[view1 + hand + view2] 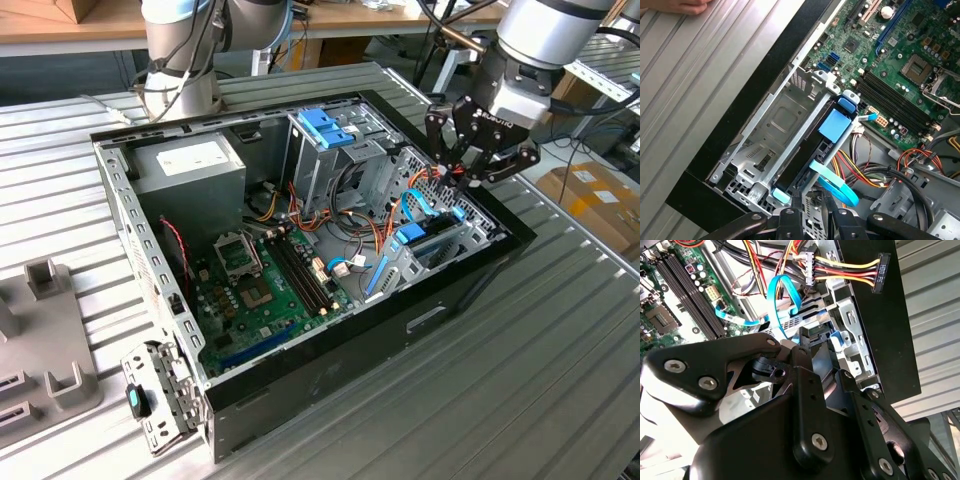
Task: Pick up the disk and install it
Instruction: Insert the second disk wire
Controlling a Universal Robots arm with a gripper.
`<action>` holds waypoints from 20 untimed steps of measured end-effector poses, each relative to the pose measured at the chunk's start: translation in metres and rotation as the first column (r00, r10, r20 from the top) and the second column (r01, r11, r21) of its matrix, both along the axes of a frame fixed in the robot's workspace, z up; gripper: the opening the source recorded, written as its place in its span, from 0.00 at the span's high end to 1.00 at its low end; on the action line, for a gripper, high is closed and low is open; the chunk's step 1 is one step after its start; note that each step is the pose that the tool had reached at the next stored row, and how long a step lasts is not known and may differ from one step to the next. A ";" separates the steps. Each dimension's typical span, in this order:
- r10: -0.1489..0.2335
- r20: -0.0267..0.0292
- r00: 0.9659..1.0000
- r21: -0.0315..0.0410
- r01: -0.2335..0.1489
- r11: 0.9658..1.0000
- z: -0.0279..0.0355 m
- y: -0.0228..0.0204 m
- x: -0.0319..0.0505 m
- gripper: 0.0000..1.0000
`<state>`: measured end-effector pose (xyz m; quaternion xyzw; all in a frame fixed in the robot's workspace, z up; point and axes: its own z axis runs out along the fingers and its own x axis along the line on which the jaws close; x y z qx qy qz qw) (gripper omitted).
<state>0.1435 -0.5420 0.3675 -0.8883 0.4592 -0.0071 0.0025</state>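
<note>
The disk [812, 145] stands on edge in the drive bay [777, 120] at the case's [330, 380] front corner, blue rails showing at both ends. The gripper [468, 172] hovers just above that bay; its fingers hold nothing, and they stand partly open. To seat the disk well, pressure should run straight along the bay guides, clear of the blue cable [837, 187] beside it.

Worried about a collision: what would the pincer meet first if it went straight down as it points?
Probably the disk standing in the drive cage, though the blue cable nearby may come first; depth is unclear.
</note>
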 end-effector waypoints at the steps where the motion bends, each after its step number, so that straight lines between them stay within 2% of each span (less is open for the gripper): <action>1: 0.000 0.000 1.000 0.000 0.000 1.000 0.0000 0.0004 0.0002 0.70; 16: 0.000 0.000 1.000 0.000 0.000 1.000 -0.0001 0.0068 0.0039 0.70; 20: 0.000 0.000 1.000 0.000 0.000 1.000 0.0000 0.0072 0.0040 0.70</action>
